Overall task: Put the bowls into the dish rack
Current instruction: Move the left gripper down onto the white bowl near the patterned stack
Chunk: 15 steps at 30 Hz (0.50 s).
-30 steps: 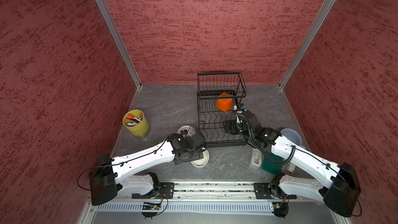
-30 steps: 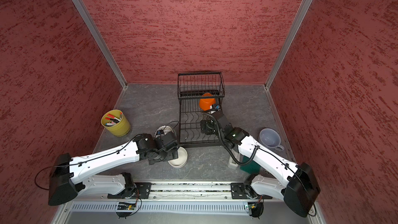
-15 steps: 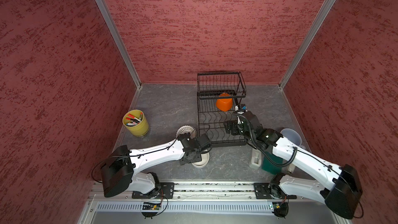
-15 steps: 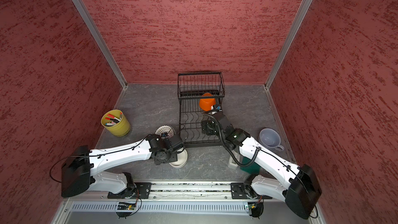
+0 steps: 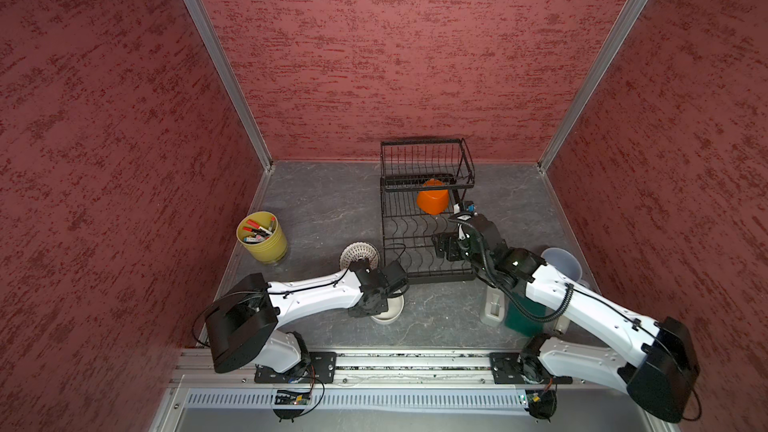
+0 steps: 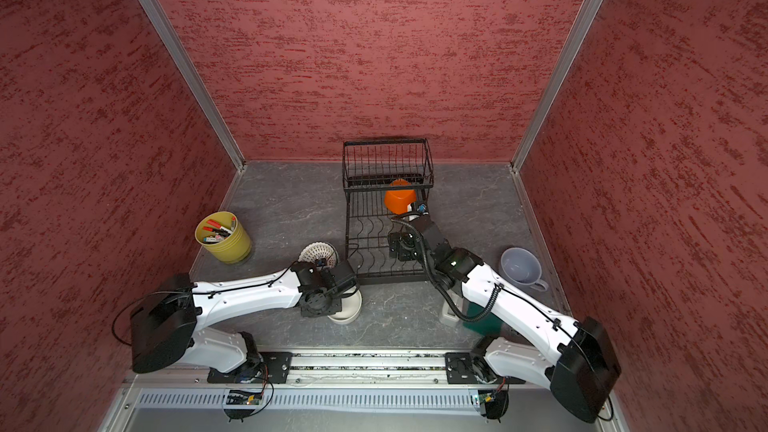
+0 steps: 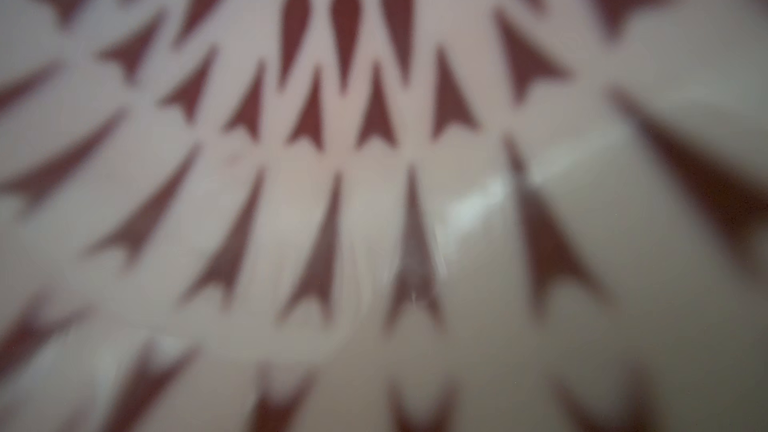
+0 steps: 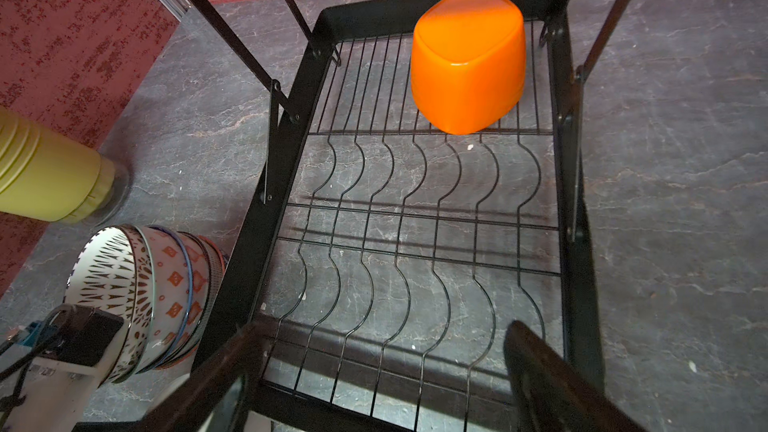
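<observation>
Yellow-green cup of markers [image 5: 262, 236] sits far left, not part of this. Next over, the patterned bowls [image 8: 137, 297] are nested and upright beside the dish rack [image 8: 286, 151]. The left gripper [image 5: 361, 268] is down in front of the stack, but its jaws are hidden, so no telling if it's pinching a rim. A plain white bowl [image 5: 390, 311] sits under that wrist. The orange bowl [image 8: 467, 60] is upside down at the rack's far end. The right gripper [image 8: 386, 367] hovers over the base tray, jaws spread, empty. Risk: pulling one glazed bowl could drag its neighbours out or tip the stack, and the wrist might bump the white bowl.
</observation>
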Motion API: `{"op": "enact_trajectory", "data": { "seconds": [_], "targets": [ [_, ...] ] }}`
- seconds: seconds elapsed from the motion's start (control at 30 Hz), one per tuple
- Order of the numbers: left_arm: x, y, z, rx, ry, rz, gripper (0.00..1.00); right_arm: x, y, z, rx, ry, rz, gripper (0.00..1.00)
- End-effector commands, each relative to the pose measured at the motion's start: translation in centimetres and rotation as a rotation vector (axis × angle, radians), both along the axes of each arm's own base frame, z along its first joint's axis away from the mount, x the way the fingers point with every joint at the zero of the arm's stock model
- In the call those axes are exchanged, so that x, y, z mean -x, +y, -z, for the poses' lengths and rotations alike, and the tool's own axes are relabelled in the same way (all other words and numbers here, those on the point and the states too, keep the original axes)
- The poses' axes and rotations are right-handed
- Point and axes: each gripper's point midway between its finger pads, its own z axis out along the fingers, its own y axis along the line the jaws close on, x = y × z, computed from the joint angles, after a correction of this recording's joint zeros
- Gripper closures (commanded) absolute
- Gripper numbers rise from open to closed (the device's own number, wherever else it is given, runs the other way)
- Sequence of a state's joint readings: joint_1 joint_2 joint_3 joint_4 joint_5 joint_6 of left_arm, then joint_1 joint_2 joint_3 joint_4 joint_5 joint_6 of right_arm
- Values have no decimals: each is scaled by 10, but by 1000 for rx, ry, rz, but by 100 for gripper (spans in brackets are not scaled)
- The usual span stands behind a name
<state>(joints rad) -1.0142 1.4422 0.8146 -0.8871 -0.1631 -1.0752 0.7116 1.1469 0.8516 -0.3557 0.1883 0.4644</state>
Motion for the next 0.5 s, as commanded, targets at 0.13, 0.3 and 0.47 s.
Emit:
{"op": "enact_trajectory", "data": {
  "seconds": [0.13,0.3,0.47],
  "targets": [
    [-2,-3,5,18,-16,19,89,-2,-7,-11,-3,-16,37,8],
    [-2,-5,5,22,-24,34,97,-2,-2,-16,-17,-28,9,8],
    [-2,-5,3,19,-42,45,100,-1,2,-24,-37,-35,-6,8]
  ]
}}
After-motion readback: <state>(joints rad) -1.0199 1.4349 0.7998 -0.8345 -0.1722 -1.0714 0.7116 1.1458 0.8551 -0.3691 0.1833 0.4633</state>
